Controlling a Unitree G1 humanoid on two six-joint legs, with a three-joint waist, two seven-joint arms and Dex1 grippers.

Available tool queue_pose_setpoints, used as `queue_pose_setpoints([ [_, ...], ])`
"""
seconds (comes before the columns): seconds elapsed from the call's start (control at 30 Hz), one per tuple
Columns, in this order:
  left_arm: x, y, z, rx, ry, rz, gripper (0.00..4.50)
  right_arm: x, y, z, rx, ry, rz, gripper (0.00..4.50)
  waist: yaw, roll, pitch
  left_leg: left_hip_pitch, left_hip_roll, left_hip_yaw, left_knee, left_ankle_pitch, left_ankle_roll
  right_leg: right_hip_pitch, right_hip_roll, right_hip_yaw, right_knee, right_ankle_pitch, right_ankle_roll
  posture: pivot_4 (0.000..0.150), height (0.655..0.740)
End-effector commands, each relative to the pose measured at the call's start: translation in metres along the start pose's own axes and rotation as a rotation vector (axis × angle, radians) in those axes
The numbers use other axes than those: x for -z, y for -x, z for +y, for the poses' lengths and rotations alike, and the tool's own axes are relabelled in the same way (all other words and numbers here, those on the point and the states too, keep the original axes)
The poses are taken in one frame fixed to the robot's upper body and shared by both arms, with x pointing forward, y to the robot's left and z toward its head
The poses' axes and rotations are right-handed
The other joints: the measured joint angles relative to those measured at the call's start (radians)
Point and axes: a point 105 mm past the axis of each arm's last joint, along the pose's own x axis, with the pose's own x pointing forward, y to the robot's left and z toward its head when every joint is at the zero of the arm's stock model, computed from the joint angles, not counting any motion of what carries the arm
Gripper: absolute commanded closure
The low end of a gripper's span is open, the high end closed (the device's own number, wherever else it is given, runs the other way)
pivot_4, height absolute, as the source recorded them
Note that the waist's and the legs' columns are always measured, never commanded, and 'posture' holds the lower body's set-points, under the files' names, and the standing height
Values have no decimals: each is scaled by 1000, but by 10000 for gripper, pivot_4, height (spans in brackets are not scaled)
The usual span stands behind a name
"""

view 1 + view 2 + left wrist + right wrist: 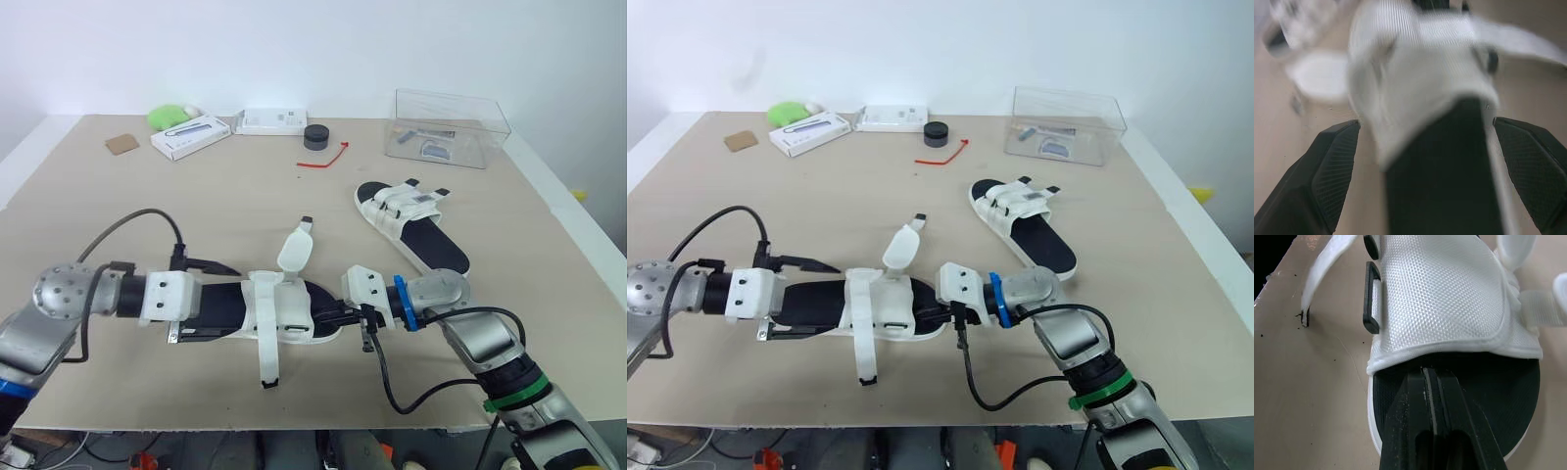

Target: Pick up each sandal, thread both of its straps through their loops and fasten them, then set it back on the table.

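A white-strapped sandal with a black footbed [274, 308] lies near the table's front edge, between my two grippers. One of its straps [296, 250] stands up loose. Another strap [266, 362] trails off toward the front edge. My left gripper [208, 300] is open, one finger on each side of the heel end [1449, 161]. My right gripper [1436, 374] is shut, its tips resting on the footbed at the toe end, just under the white upper [1440, 298]. A second sandal [411, 225] lies flat farther back on the right, straps across its top.
At the back stand a clear plastic box [451, 127], a black round object [315, 136], a red tie [328, 157], two white boxes [191, 135] [272, 120], a green object [171, 116] and a brown square [122, 144]. The table's front edge [294, 426] is close.
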Motion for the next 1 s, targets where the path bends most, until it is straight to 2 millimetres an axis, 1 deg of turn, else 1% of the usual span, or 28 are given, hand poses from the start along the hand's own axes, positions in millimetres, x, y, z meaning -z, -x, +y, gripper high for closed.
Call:
queue_pose_setpoints([
  [0.03, -27, 23, 14, -64, 342, -89, 83, -6, -2, -1, -20, 32, -15, 45000, 1, 0, 0, 0, 0, -1, 0, 0, 0, 0, 0, 0, 0, 0, 0, 1500, 7400],
  [0.07, -31, 26, 5, -9, 468, -104, 83, -6, -2, -2, -21, 33, -16, 45000, 1, 0, 0, 0, 0, -1, 0, 0, 0, 0, 0, 0, 0, 0, 0, 1500, 7400],
  [0.1, -36, 28, -11, 73, 583, -118, 83, -6, -3, -3, -22, 33, -17, 45000, 0, 0, 0, 0, 0, -1, 0, 0, 0, 0, 0, 0, 0, 0, 0, 1500, 7400],
  [0.13, -39, 28, -22, 127, 653, -124, 83, -6, -4, -4, -22, 34, -17, 45000, 0, 0, 0, 0, 0, 0, 0, 0, 0, 0, 0, 0, 0, 0, 0, 1500, 7400],
  [0.17, -41, 24, -43, 208, 756, -133, 83, -6, -4, -5, -21, 34, -18, 45000, -7, 1, 1, 0, 0, 0, 0, 0, 0, 0, 0, 0, 0, 0, 1, 1500, 7400],
  [0.2, -41, 18, -57, 226, 825, -146, 83, -6, -4, -6, -21, 34, -20, 45000, -8, 2, 2, 1, 2, 2, -1, 0, 0, -1, -3, 1, 0, -2, 0, 1500, 7400],
  [0.27, -40, 9, -71, 226, 898, -155, 83, -6, -5, -7, -20, 33, -21, 45000, -7, 3, 2, 2, 1, 2, -3, -1, 0, -1, -4, 1, 0, -3, 0, 1500, 7400],
  [0.33, -37, -3, -78, 201, 920, -162, 83, -6, -4, -7, -19, 32, -21, 45000, -2, 2, 2, 3, 1, 1, -4, -1, -1, 0, -4, 1, 0, -3, -2, 1500, 7400],
  [0.43, -32, -18, -82, 170, 929, -157, 83, -6, -4, -8, -17, 31, -21, 45000, 1, 2, 2, 4, 1, -1, -4, 0, -2, 1, -3, 1, 1, -3, -4, 1500, 7400],
  [0.57, -23, -41, -82, 121, 956, -159, 83, -6, -4, -8, -6, 30, -18, 45000, 0, 3, 2, 10, 2, 0, -5, 3, -6, 4, 3, 2, 2, -1, -6, 1500, 7400],
  [0.77, -19, -54, -79, 116, 1004, -190, 83, -6, -4, -7, -4, 33, -15, 45000, 0, 3, 2, 10, 2, 1, -5, 3, -6, 4, 4, 2, 2, -1, -6, 1500, 7400],
  [0.8, -19, -56, -81, 130, 1009, -185, 5369, -6, -4, -7, -2, 33, -15, 45000, 0, 3, 2, 10, 2, 0, -5, 3, -6, 4, 4, 3, 2, -1, -6, 1500, 7400],
  [0.83, -19, -57, -84, 145, 1008, -177, 7462, -6, -4, -7, -1, 33, -15, 45000, 0, 3, 2, 10, 2, 0, -5, 3, -6, 4, 4, 3, 2, -1, -6, 1500, 7400],
  [0.87, -19, -58, -88, 164, 1005, -168, 13097, -6, -3, -7, 1, 34, -15, 45000, 0, 3, 2, 10, 2, 0, -5, 3, -6, 4, 4, 3, 2, -1, -6, 1500, 7400],
  [0.9, -18, -59, -90, 176, 1003, -162, 17819, -6, -3, -7, 2, 34, -14, 45000, 0, 3, 2, 10, 2, 1, -5, 3, -6, 4, 4, 3, 2, -1, -6, 1500, 7400],
  [0.97, -19, -59, -92, 188, 1014, -163, 23800, -6, -3, -8, 5, 35, -13, 45000, 0, 3, 2, 10, 2, 1, -5, 3, -6, 4, 4, 3, 2, -1, -6, 1500, 7400],
  [1.0, -19, -59, -92, 189, 1017, -164, 29018, -6, -2, -8, 5, 35, -13, 45000, 0, 3, 2, 10, 2, 1, -5, 3, -6, 4, 4, 3, 2, -1, -6, 1500, 7400],
])
